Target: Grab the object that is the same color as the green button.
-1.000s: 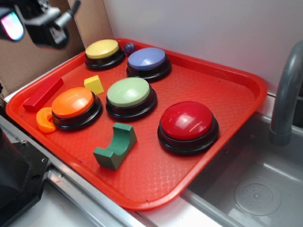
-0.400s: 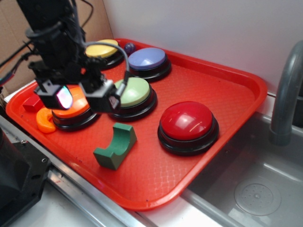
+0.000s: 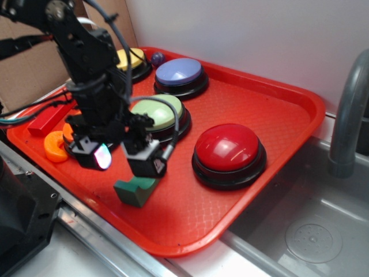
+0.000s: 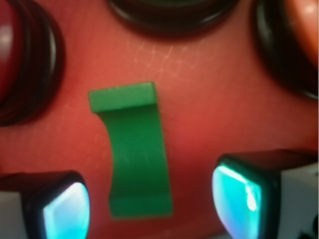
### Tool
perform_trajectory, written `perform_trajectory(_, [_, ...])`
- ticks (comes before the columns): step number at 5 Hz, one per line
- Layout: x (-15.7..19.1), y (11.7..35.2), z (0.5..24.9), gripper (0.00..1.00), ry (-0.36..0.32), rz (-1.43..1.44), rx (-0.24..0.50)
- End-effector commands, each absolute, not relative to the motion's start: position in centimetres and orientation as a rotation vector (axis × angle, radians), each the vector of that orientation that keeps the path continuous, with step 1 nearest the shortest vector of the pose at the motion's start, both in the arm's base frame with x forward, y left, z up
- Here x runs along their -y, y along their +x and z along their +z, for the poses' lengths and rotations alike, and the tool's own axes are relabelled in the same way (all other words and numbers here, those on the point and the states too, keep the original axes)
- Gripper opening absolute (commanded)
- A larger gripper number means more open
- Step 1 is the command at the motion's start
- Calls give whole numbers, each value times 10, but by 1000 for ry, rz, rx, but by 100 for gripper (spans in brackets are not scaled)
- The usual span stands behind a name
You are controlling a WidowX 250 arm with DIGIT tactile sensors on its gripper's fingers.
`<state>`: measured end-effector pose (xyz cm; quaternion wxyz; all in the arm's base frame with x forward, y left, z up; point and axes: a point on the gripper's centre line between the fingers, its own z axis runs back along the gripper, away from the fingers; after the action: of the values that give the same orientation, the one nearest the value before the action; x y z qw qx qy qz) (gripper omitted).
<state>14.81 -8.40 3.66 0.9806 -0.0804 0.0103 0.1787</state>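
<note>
The object, a dark green block [image 3: 134, 191] with an arch cut-out, lies on the red tray [image 3: 259, 98] near its front edge. My gripper [image 3: 122, 161] hangs just above it, open, its two lit fingertips either side of the block's near end. In the wrist view the green block [image 4: 137, 149] lies lengthwise between the fingertips [image 4: 65, 211], with red tray showing on both sides, so nothing touches it. My gripper [image 4: 149, 206] holds nothing. The pale green button [image 3: 164, 112] sits behind the arm, partly covered.
A red button [image 3: 228, 147] stands right of the block. An orange ring [image 3: 55, 147], a red bar [image 3: 46, 121] and a half-hidden orange button [image 3: 69, 133] are at the left. Blue-purple [image 3: 179, 72] and yellow [image 3: 135, 57] buttons sit at the back. A grey faucet [image 3: 349, 115] rises at the right.
The arm has come mostly straight down over the green block. The block has not moved.
</note>
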Motion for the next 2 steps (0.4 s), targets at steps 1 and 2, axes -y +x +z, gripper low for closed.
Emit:
perform_trajectory(1, [98,153,12,100,-172,337,-51])
perform_trajectory(2, [103,154,5,69,-139,349,-13])
